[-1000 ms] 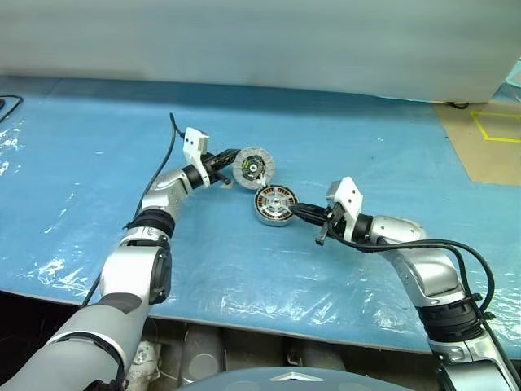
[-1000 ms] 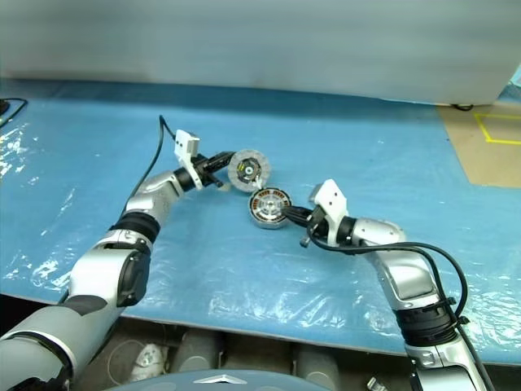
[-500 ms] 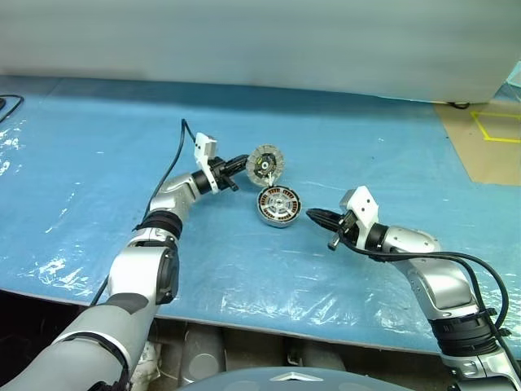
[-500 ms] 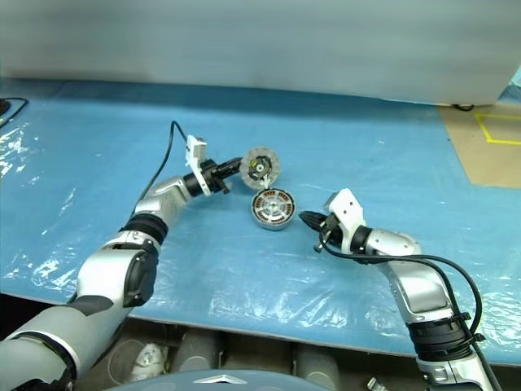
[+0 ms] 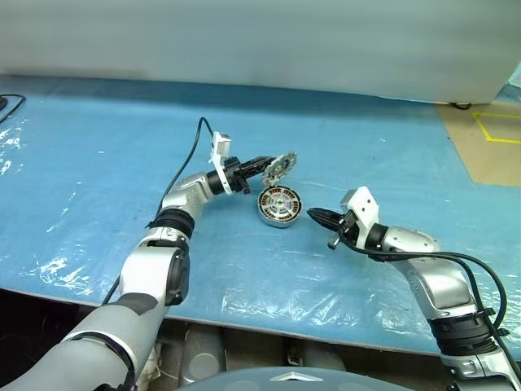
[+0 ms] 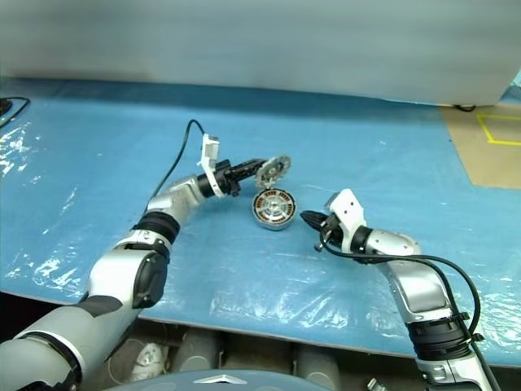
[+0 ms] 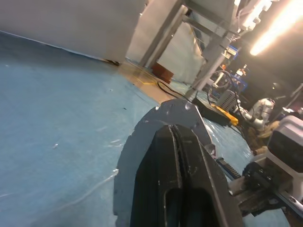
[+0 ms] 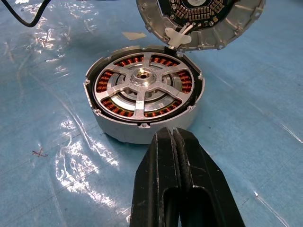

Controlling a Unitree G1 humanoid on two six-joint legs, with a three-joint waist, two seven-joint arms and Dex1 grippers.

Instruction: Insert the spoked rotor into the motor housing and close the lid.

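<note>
The motor housing (image 5: 278,206) lies flat on the blue sheet, its silver wall (image 8: 127,132) ringing the copper windings. The spoked rotor (image 8: 143,75) sits inside it, silver spokes level with the rim. My left gripper (image 5: 265,162) is shut on the edge of the lid (image 5: 282,164), a thin silver disc held tilted just above the housing's far rim; its dark inner face (image 8: 199,14) looks down at the housing. In the left wrist view the fingers (image 7: 163,156) pinch the lid (image 7: 182,113). My right gripper (image 5: 312,214) is shut and empty, a short way right of the housing, pointing at it.
The table is covered with a crinkled blue plastic sheet (image 5: 98,163). A brown board with yellow tape (image 5: 487,140) lies at the far right. A black cable (image 5: 6,103) lies at the far left edge. A small pale scrap (image 8: 134,35) rests on the sheet beyond the housing.
My left gripper carried the lid rightward and turned it from face-on to tilted over the housing's far rim. My right gripper drew back from the housing, then held still.
</note>
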